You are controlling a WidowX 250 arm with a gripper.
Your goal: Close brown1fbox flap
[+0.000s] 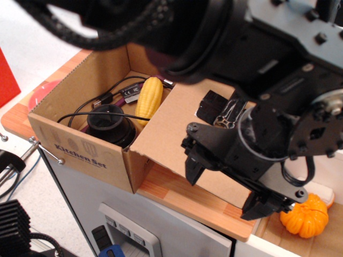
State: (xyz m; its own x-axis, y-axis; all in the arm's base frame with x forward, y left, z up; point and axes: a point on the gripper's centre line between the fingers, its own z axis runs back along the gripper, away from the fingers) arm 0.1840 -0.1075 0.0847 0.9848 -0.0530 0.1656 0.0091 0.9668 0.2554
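Observation:
The brown1fbox stands open on a wooden counter, with "Kitchen Set" lettering on its near side. Its flap on the right side lies folded outward, sloping down over the counter, with dark printed symbols on its upper face. My black gripper hangs over the right part of the flap, close to it. Its two fingers are spread apart with nothing between them. The arm hides the flap's far right end and the back of the box.
Inside the box are a yellow corn cob, a black round object and dark cables. An orange pumpkin lies at lower right. The wooden counter edge runs under the flap. A red object stands at far left.

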